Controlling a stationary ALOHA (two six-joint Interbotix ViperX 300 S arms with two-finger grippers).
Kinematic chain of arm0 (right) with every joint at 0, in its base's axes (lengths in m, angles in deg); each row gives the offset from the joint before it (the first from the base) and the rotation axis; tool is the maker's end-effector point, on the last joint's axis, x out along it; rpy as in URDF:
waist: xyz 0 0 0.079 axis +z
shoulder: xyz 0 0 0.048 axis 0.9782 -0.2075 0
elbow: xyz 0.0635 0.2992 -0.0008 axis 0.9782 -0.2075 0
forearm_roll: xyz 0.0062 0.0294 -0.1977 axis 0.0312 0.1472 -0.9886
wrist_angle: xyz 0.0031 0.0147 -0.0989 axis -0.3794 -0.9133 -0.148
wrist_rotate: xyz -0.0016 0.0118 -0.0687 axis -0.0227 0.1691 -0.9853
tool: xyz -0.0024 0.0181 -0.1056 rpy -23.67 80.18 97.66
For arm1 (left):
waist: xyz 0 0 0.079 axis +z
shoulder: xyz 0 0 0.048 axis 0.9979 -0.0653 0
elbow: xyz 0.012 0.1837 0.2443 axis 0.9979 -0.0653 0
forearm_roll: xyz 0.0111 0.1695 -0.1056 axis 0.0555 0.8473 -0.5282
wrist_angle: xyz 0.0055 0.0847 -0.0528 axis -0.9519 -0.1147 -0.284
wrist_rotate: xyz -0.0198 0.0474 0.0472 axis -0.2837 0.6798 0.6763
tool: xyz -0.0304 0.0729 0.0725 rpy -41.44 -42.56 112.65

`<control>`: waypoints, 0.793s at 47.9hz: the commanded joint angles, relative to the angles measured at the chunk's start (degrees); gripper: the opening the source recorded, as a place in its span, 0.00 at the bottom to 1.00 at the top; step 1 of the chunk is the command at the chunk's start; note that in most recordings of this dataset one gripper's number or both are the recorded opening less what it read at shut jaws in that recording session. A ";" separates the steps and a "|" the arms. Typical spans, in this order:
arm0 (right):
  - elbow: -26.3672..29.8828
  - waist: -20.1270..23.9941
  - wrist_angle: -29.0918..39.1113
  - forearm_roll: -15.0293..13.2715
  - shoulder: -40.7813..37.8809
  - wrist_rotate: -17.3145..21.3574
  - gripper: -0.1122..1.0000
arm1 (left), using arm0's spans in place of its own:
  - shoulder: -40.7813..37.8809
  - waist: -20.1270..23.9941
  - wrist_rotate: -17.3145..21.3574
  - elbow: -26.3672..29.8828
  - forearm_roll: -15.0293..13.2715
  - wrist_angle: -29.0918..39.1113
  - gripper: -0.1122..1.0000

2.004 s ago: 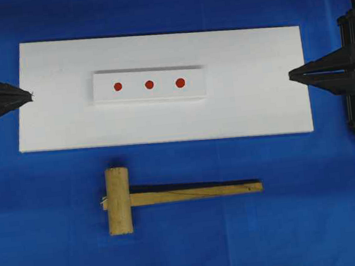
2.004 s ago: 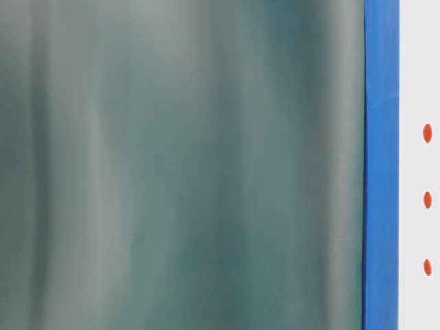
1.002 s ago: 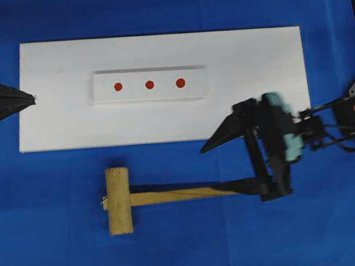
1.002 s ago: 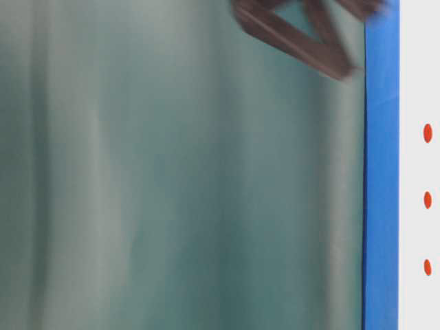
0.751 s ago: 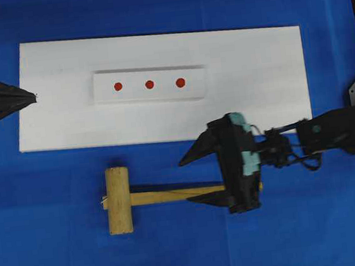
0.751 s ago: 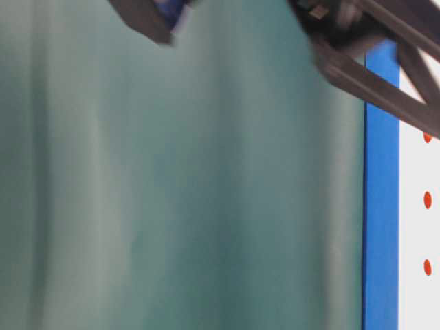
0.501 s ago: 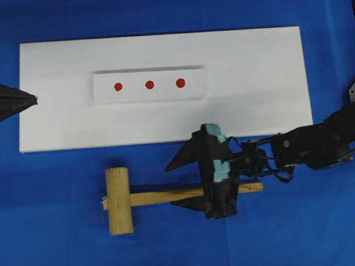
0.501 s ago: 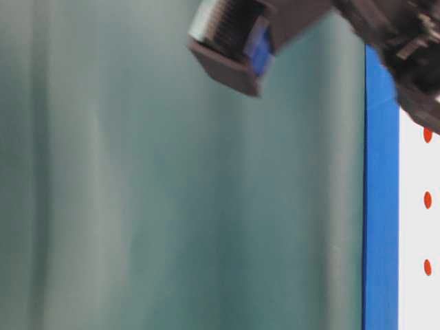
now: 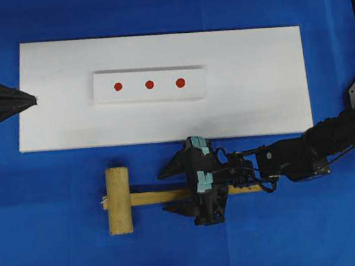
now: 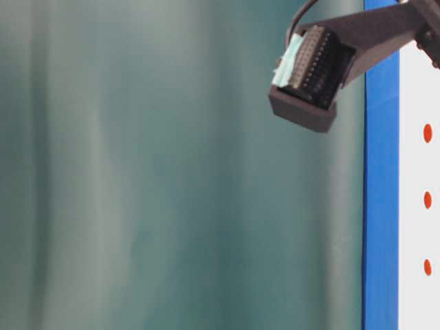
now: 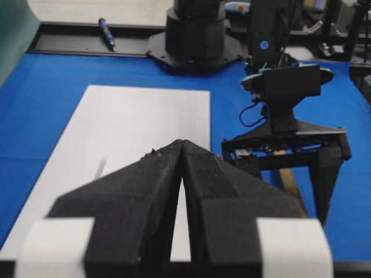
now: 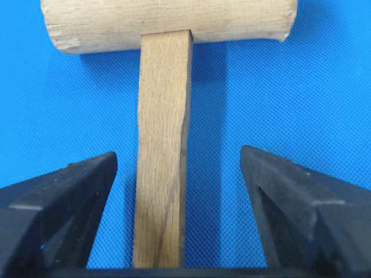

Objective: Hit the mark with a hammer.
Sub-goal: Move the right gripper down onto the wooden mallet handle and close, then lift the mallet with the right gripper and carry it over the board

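The hammer, a light wooden mallet, lies flat on the blue cloth with its head (image 9: 118, 200) to the left and its handle (image 9: 152, 198) running right. My right gripper (image 9: 163, 191) is down over the handle and open. In the right wrist view its fingers (image 12: 69, 191) stand either side of the handle (image 12: 162, 174), with blue cloth showing in both gaps and the head (image 12: 168, 23) ahead. Three red marks (image 9: 149, 84) sit in a row on a raised white block. My left gripper (image 9: 33, 97) is shut and empty at the board's left edge, also seen in the left wrist view (image 11: 182, 142).
The white board (image 9: 255, 86) carries the block and lies just behind the hammer. Blue cloth covers the table (image 9: 302, 234). A blurred green sheet (image 10: 172, 179) fills most of the table-level view. A pen (image 11: 108, 26) lies by the far arm base (image 11: 194, 35).
My right arm has swung in from the right edge and slid left along the handle. Its jaws have opened around the handle. The left gripper has stayed put.
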 commanded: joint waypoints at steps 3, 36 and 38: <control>0.97 0.26 1.58 -0.35 1.05 -0.97 0.52 | -0.18 0.35 -0.09 0.62 -0.09 -0.70 0.12; 1.76 -3.60 19.51 -0.62 16.61 -6.68 0.19 | -0.18 0.62 -0.18 0.62 -0.09 -0.35 0.12; 1.76 -3.87 19.95 -0.88 18.02 -6.94 0.19 | -0.18 0.62 -0.18 0.53 -0.09 -0.35 0.12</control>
